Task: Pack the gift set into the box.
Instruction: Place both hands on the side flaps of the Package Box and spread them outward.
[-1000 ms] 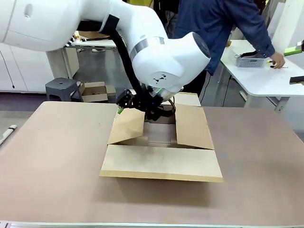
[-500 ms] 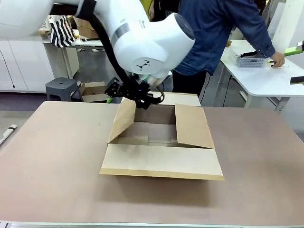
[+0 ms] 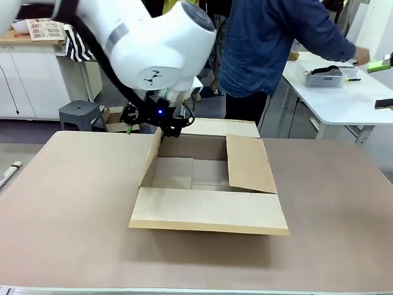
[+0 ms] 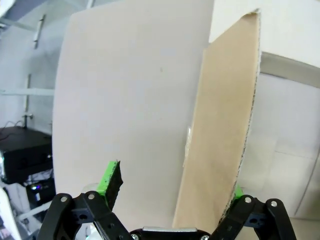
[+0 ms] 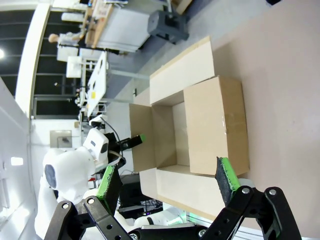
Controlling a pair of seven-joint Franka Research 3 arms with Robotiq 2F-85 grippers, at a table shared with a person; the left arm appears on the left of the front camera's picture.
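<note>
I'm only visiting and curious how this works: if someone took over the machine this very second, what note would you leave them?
Left hand: open, one finger on each side of the box's left flap, which stands nearly upright.
Right hand: open, empty, up off to the right of the box.
Box: on the table, nothing seen inside; right flap leans over the opening.
Basket: on the side table beside the person.
Left to do: fold the right flap back, put the gift set in.

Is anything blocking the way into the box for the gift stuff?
Yes, partly. The box's right flap leans in over the opening. The left hand has the left flap between its open fingers, nearly upright.
</note>
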